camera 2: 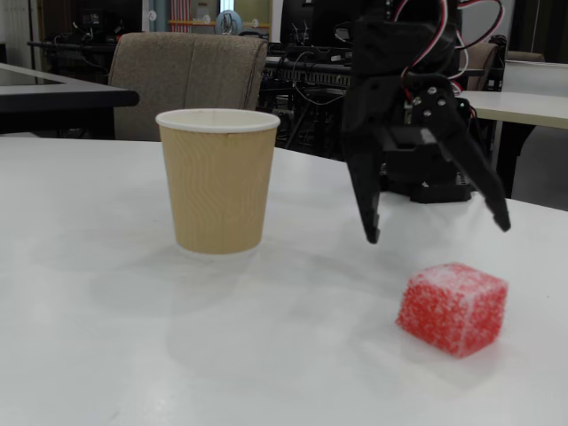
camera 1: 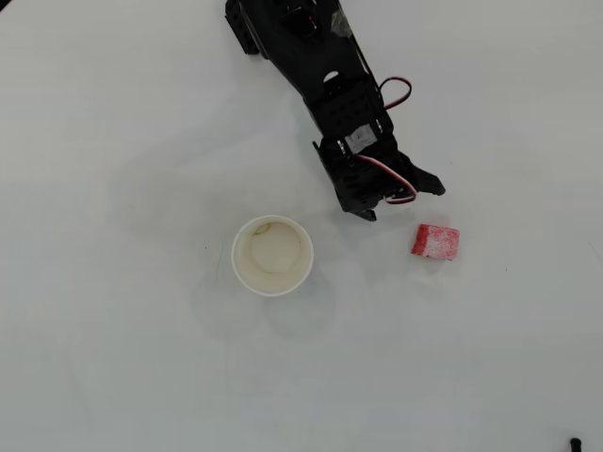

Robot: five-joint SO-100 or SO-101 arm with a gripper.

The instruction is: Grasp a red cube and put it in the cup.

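The gripper [camera 2: 437, 232] hangs with its jaws spread wide and empty above the white table [camera 1: 113, 377], just behind the red cube [camera 2: 452, 307], which lies mid-table well apart from the upright paper cup [camera 2: 217, 182].

White table [camera 2: 133, 355], beige padded chair [camera 2: 186, 67] and dim cluttered desks [camera 2: 62, 84] behind.

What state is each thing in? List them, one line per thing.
Small red cube with whitish speckled faces: resting flat on the white table, free, not gripped.
Tan ribbed paper cup with a white rim: upright, empty inside in the overhead view.
Black two-finger gripper: jaws spread open, holding nothing, raised above the table behind the cube.
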